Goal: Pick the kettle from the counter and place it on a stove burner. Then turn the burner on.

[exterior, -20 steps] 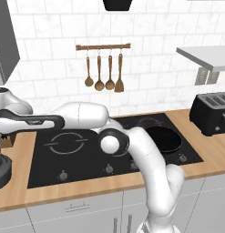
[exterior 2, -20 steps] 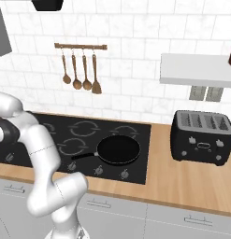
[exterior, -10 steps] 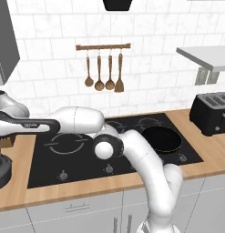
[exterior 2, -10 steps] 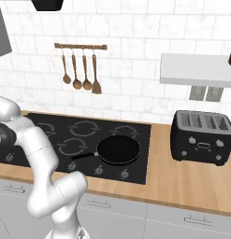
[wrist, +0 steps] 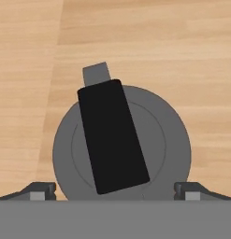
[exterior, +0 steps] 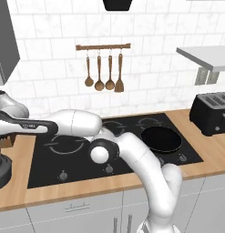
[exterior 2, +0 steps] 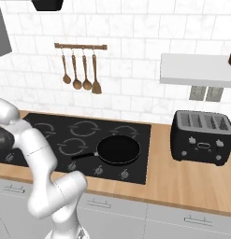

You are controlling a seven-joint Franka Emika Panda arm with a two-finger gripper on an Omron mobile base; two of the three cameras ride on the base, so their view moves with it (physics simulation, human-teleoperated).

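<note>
Seen from straight above in the hand view, the kettle (wrist: 159, 144) is a round dark grey body with a black handle across its lid and a short spout pointing up in that view. It stands on the tan counter (wrist: 159, 46). My gripper (wrist: 118, 191) is open, one fingertip at each side of the kettle and neither touching it. In the left base view the kettle (exterior: 1, 170) sits at the far left on the counter (exterior: 18, 193), under my outstretched arm. The wide stove burner (exterior: 66, 145) (exterior 2: 72, 147) lies bare on the black glass.
A black frying pan (exterior: 160, 139) (exterior 2: 118, 150) occupies the cooktop's right front burner. Knobs (exterior: 63, 175) line the cooktop's front edge. A toaster (exterior: 213, 113) (exterior 2: 201, 137) stands on the counter at right. Wooden utensils (exterior: 103, 68) hang on the wall.
My arm has sunk a little and swung further left, bringing the hand lower over the kettle. The kettle and pan have not moved.
</note>
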